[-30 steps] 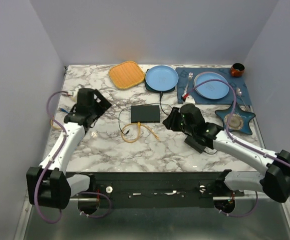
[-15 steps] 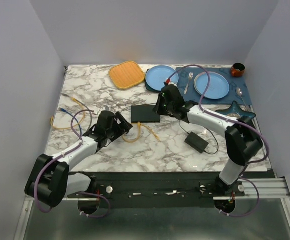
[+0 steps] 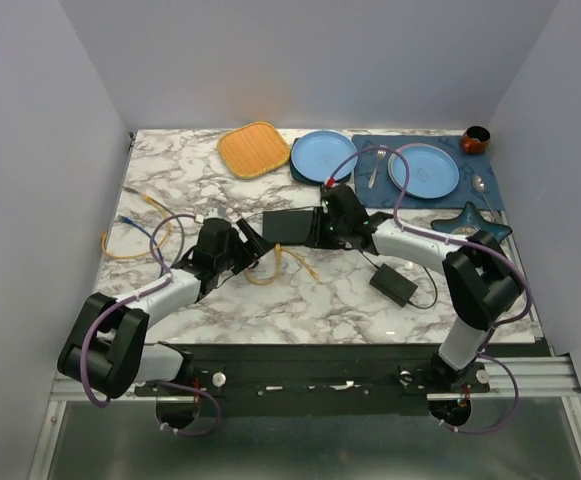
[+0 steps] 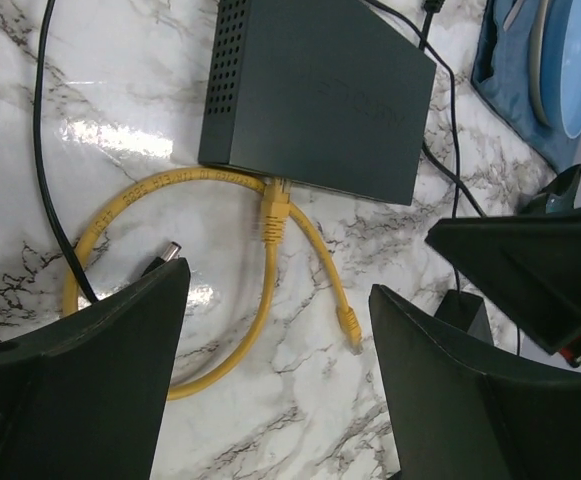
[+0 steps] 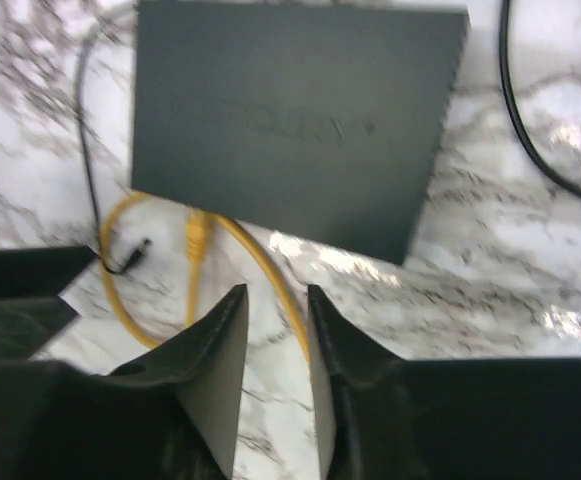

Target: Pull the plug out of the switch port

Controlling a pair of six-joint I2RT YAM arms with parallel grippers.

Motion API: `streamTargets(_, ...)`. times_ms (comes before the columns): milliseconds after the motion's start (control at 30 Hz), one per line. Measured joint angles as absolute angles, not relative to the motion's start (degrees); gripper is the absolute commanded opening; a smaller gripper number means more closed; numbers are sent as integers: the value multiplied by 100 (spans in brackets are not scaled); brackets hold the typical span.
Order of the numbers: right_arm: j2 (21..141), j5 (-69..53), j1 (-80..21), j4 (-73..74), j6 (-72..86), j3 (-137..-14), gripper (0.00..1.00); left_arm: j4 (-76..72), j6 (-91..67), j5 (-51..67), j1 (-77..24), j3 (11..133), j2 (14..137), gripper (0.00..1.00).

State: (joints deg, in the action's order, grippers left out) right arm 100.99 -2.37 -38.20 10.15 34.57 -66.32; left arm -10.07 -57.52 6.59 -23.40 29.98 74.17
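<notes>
The switch [image 4: 315, 95] is a flat black box lying at the table's middle [image 3: 286, 226]. A yellow plug [image 4: 274, 207] sits in a port on its near long edge, and its yellow cable [image 4: 120, 205] loops on the marble to a loose end [image 4: 349, 324]. My left gripper [image 4: 280, 285] hovers over that loop just short of the plug, open wide and holding nothing. My right gripper [image 5: 275, 292] hangs over the switch's near edge, to the right of the plug [image 5: 197, 236]. Its jaws are open a narrow way, with only the cable lying below them.
A black power brick [image 3: 392, 285] with thin black leads lies right of centre, and a loose barrel connector [image 4: 166, 258] rests beside the loop. Two blue plates [image 3: 323, 156], an orange mat [image 3: 253, 149], a blue placemat [image 3: 480, 188] and a star dish [image 3: 473, 222] line the back. More yellow cable [image 3: 135, 228] lies at the left.
Both arms came down toward the switch, the left moving in from the left and the right shifting only a little. The left jaws narrowed slightly; the right ones closed and reopened a little.
</notes>
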Motion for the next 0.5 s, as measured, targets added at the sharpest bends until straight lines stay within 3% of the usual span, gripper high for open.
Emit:
streamTargets(200, 9876, -252, -4069, 1031, 3398, -5922, 41, -1144, -5850, 768, -2443, 2821, 7470, 81)
streamTargets(500, 9734, -224, -4141, 1028, 3468, -5846, 36, -1721, -5861, 862, -2794, 2840, 8138, 79)
